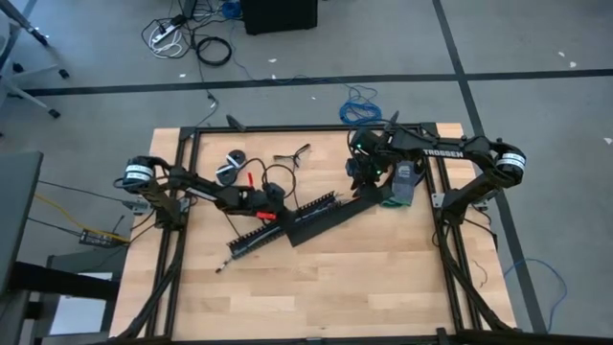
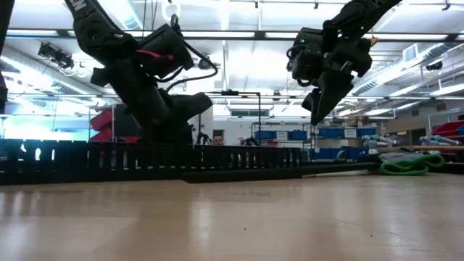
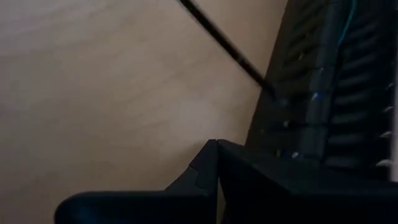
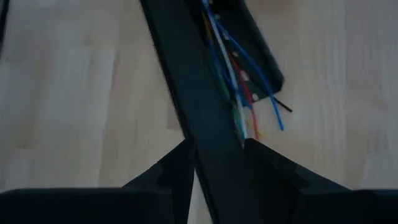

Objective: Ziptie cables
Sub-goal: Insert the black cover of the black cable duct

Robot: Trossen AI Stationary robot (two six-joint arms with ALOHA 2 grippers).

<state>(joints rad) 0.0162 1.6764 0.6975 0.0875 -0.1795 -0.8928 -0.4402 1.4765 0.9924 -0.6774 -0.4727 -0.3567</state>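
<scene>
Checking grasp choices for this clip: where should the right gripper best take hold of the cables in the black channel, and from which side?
Probably just where the cables leave the open end of the black channel, still bunched, short of the splayed tips. Bring the right gripper down from above, one finger each side: farther back the channel walls hem them in.

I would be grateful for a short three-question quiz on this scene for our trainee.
1. True or false: the right hand rests on the table.
2. The coloured wires lie: A) in the black perforated strip; B) in a bin; C) on the floor.
3. Left hand or right: which is nearer the blue coiled cable?

Key: 1 false, it hangs above the table; 2 A; 3 right.
</scene>
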